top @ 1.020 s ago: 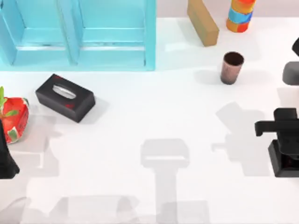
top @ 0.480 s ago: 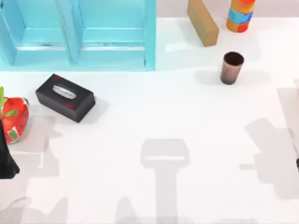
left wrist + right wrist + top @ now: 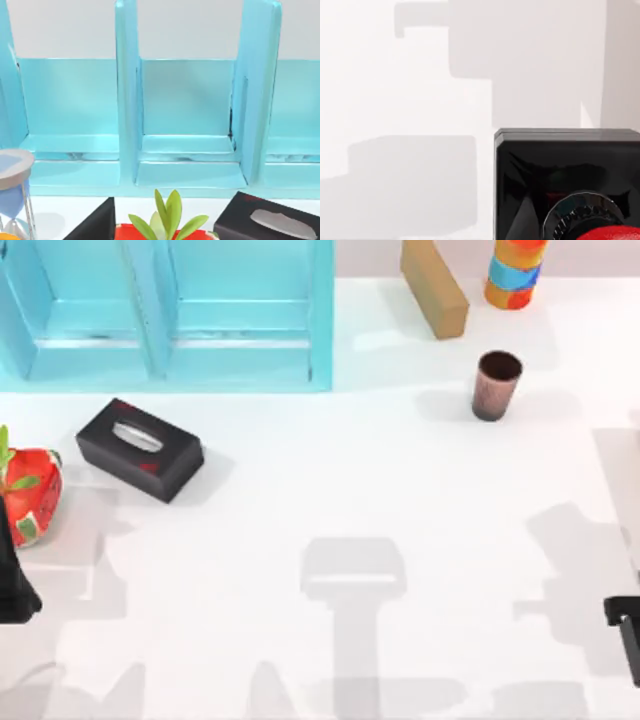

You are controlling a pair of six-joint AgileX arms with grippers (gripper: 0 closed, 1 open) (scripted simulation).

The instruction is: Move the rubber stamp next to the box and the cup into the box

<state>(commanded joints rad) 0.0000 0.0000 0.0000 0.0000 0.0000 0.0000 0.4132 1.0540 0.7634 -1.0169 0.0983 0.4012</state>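
The cup (image 3: pixel 496 385), a dark coppery tumbler, stands upright at the table's right back. The box (image 3: pixel 170 310) is a light blue open case with dividers at the back left; the left wrist view looks into its compartments (image 3: pixel 187 100). In the right wrist view the rubber stamp (image 3: pixel 555 170) is close up, with a black square base and a red knob (image 3: pixel 607 235) at the picture's edge, over the white table. A black part of my right arm (image 3: pixel 625 625) shows at the lower right edge of the top view. My left arm (image 3: pixel 12 580) is parked at the left edge.
A flat black tissue box (image 3: pixel 140 450) lies in front of the blue box. A red pot with a green plant (image 3: pixel 30 495) sits at the left edge. A brown block (image 3: pixel 435 285) and an orange-and-blue striped cylinder (image 3: pixel 515 270) stand at the back right. An hourglass (image 3: pixel 12 195) shows in the left wrist view.
My right arm has left its place at the right middle edge and now shows lower, at the bottom right corner. The cup and my left arm have not moved.
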